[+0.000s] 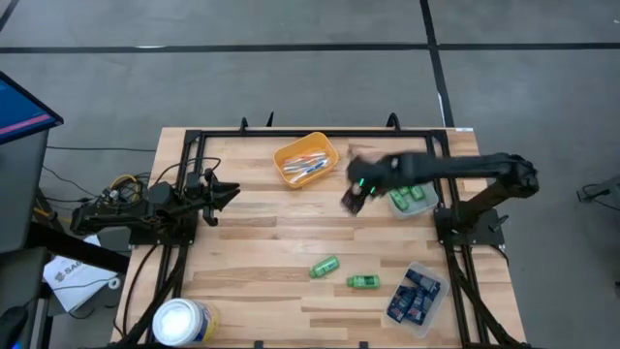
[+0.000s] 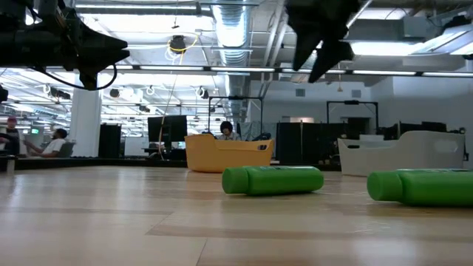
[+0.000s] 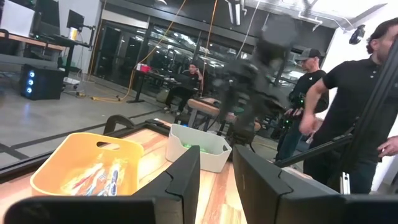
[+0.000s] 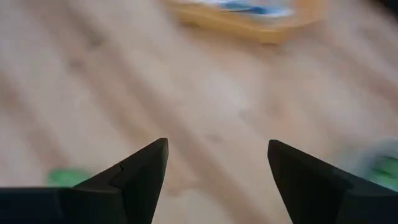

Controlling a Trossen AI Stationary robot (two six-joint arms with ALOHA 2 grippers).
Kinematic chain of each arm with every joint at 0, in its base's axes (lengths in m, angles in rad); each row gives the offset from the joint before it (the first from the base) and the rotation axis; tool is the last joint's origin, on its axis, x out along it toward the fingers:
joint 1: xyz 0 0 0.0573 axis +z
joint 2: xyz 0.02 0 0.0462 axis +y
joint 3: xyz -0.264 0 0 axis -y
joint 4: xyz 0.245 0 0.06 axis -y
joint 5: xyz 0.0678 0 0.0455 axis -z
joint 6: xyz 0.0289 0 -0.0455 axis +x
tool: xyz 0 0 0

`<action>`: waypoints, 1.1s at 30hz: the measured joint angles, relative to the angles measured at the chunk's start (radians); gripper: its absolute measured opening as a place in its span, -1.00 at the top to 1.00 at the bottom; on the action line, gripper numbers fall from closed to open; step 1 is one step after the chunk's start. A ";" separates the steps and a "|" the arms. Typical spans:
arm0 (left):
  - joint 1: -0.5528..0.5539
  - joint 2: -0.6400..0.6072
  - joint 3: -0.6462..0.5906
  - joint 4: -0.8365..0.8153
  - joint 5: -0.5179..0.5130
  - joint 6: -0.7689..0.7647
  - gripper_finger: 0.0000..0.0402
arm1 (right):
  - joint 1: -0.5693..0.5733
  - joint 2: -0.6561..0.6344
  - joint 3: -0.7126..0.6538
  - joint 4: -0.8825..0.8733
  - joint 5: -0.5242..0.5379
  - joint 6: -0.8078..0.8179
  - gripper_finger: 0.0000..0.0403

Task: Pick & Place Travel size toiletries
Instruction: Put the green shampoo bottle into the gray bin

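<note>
Taking the grey tray (image 1: 412,202) as landmark and working from the near edge of the tabletop (image 1: 262,233) outward. Nearest the front edge stands a white tub (image 1: 182,322) at the corner well away from the tray, and at the opposite front corner a clear tray (image 1: 417,296) holds navy packets (image 1: 414,294). A little farther in, two green bottles (image 1: 325,267) and (image 1: 363,281) lie loose on their sides on bare wood, well apart from the grey tray and between it and the front edge.

The right pincer (image 1: 355,199) hangs above the tabletop just beside the grey tray, on the side facing the centre. Its fingers (image 4: 134,180) are spread wide and empty, with only wood between them. More green bottles (image 1: 411,199) already sit in the grey tray. Judging by this, a drop-off is done and the step in hand is the travel toward the next loose bottle; the next move calls for a swing toward the front edge, a descent, and alignment of the fingers across the bottle's narrow body.

Beyond, an orange tray (image 1: 305,158) with toothbrush sticks (image 1: 306,167) sits near the back edge. The left pincer (image 1: 225,194) waits far across the tabletop, narrowly parted and empty. Open wood surrounds both bottles, so the approach looks unobstructed; the clear tray lies near the second bottle.
</note>
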 joint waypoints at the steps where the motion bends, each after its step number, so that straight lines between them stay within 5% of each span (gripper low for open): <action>1: 0.000 0.000 0.000 0.000 0.000 0.000 0.54 | 0.042 0.011 -0.002 0.017 -0.005 0.014 -0.34; 13: 0.000 0.000 0.000 0.006 0.004 0.000 0.54 | 0.427 0.265 0.006 0.187 -0.086 0.235 -0.34; 33: 0.000 0.000 0.000 0.016 0.001 0.000 0.54 | 0.570 0.468 -0.047 0.141 -0.295 0.110 -0.34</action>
